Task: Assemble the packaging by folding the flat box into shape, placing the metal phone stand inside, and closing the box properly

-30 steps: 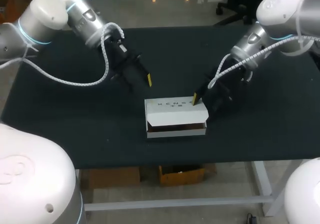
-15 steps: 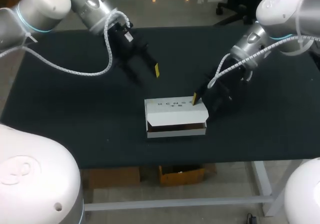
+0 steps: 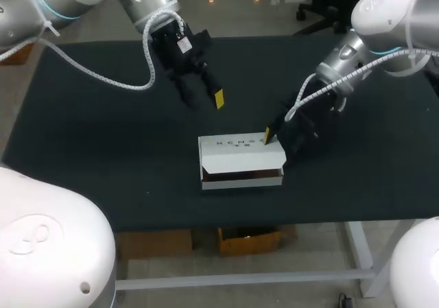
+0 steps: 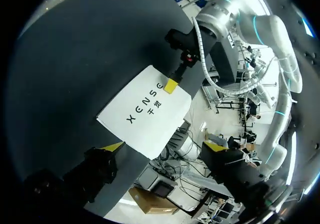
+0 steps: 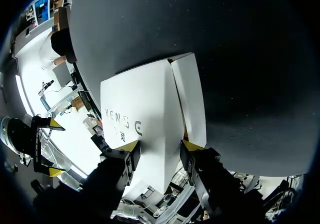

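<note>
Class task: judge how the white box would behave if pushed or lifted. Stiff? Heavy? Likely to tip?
The box looks like thin folded card, so it is probably light and apt to dent if squeezed. Its front gapes slightly, so the lid may flex when lifted. Low and flat on the table, it would likely slide, not tip.

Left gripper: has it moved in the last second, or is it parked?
Yes. The left gripper has swung away from the white box, toward the far edge of the table; the box has stayed put.
</note>
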Controlling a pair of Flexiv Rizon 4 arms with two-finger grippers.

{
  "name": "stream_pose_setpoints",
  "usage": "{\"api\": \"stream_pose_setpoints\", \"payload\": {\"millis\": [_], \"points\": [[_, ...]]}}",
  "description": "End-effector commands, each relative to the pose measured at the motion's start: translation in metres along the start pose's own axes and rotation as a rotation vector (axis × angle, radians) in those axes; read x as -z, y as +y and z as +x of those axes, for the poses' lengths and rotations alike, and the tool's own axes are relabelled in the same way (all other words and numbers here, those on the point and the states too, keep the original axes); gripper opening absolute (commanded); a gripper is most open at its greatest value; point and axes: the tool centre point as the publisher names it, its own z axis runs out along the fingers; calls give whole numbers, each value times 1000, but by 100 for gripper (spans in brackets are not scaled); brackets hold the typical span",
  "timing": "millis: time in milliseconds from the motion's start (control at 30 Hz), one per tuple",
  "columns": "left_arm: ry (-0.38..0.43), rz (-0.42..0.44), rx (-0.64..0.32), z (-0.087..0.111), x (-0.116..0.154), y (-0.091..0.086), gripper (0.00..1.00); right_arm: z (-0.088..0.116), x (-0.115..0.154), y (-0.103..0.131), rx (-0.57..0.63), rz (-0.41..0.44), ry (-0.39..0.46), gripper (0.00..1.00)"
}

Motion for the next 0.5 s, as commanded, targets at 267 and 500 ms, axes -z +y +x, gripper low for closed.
{"api": "stream_pose_setpoints", "payload": {"millis": [267, 500], "points": [[-9, -74, 1, 1, 5, -10, 100, 0, 0, 2, 0, 5, -1, 50], [-98, -80, -234, -3, 3, -11, 100, 0, 0, 2, 0, 5, -1, 49]]}}
